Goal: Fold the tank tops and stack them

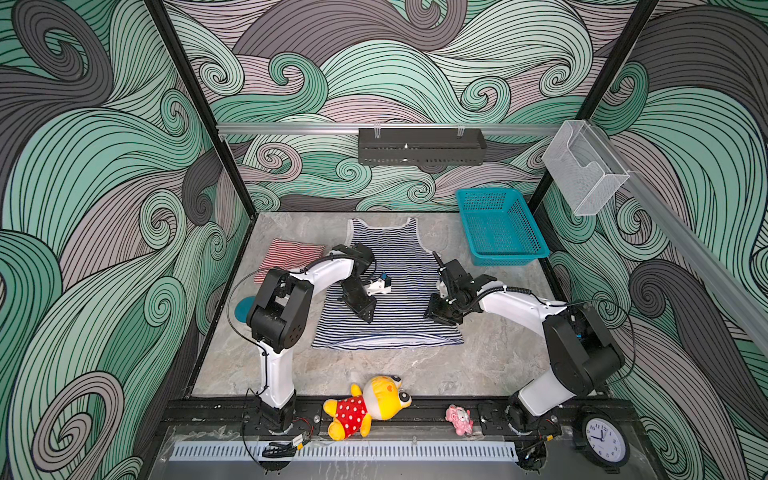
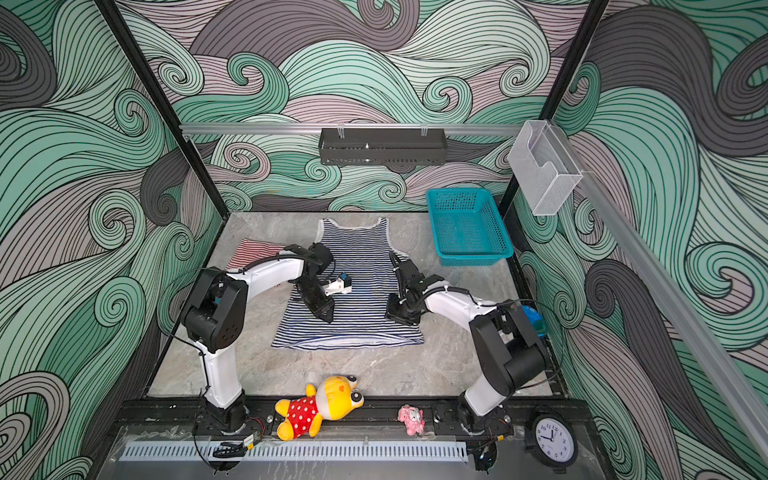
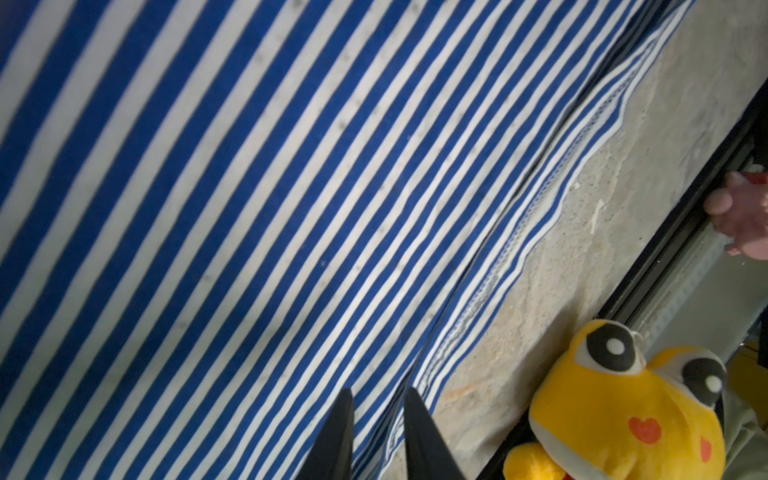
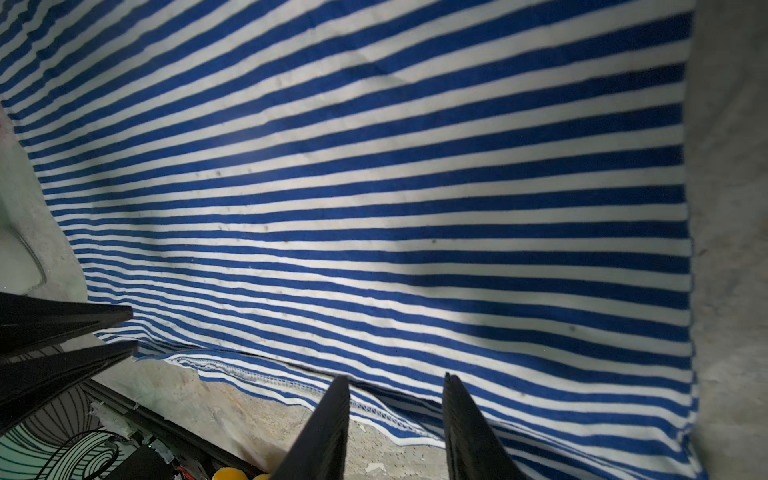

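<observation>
Navy top [image 1: 409,266] spread flat on surface [image 1: 490,365], hem toward front, laid open for folding. Red top [image 1: 291,253] folded, parked beside it at left, probably as stack base. Left tool [image 3: 378,392], right tool [image 4: 395,376]: both released, empty, poised over lower fabric near hem.

Top views evenly lit; wrist views show navy tank top [image 3: 208,208] blurred, bowed.

Two tank tops [image 1: 401,257], two plush toys [image 1: 368,405], one basket [image 1: 488,192].
</observation>
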You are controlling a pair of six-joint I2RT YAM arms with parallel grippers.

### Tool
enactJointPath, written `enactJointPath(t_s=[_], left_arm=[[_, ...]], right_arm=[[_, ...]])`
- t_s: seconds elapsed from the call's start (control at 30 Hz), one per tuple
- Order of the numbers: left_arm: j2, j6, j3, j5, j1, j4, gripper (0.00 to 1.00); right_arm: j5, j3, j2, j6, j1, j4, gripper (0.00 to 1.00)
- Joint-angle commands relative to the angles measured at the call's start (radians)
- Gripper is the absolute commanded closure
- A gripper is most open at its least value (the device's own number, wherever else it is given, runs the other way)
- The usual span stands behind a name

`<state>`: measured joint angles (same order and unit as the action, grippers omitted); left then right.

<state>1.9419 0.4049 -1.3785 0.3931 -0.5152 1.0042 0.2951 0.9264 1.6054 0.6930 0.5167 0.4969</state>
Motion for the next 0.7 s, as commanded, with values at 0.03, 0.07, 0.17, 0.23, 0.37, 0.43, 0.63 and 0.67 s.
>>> enactJointPath(t_s=[0.03, 0.07, 0.17, 0.23, 0.37, 0.43, 0.63, 0.67], left_arm=[[0.03, -0.044, -0.011, 0.011, -0.022, -0.034, 0.74], [0.033, -0.047, -0.016, 0.011, -0.022, -0.028, 0.74], [0.015, -0.049, -0.021, 0.009, -0.022, -0.031, 0.75], [-0.002, -0.05, -0.027, -0.026, -0.022, -0.049, 0.75], [0.01, -0.079, -0.088, -0.162, -0.018, -0.09, 0.75], [0.034, -0.104, -0.14, -0.221, -0.014, -0.102, 0.75], [0.142, -0.154, -0.333, -0.405, 0.006, -0.12, 0.75], [0.166, -0.158, -0.373, -0.425, 0.009, -0.114, 0.75]], right_arm=[[-0.033, -0.009, 0.049, 0.02, -0.015, 0.027, 0.6], [-0.034, -0.011, 0.061, 0.02, -0.03, 0.026, 0.6], [-0.044, 0.015, 0.097, -0.009, -0.078, 0.057, 0.6], [-0.092, 0.067, 0.135, -0.048, -0.111, 0.117, 0.6], [-0.174, 0.221, 0.256, -0.13, -0.154, 0.224, 0.59], [-0.208, 0.303, 0.323, -0.154, -0.177, 0.268, 0.59], [-0.495, 0.643, 0.486, -0.183, -0.213, 0.459, 0.59], [-0.54, 0.708, 0.498, -0.187, -0.208, 0.504, 0.59]])
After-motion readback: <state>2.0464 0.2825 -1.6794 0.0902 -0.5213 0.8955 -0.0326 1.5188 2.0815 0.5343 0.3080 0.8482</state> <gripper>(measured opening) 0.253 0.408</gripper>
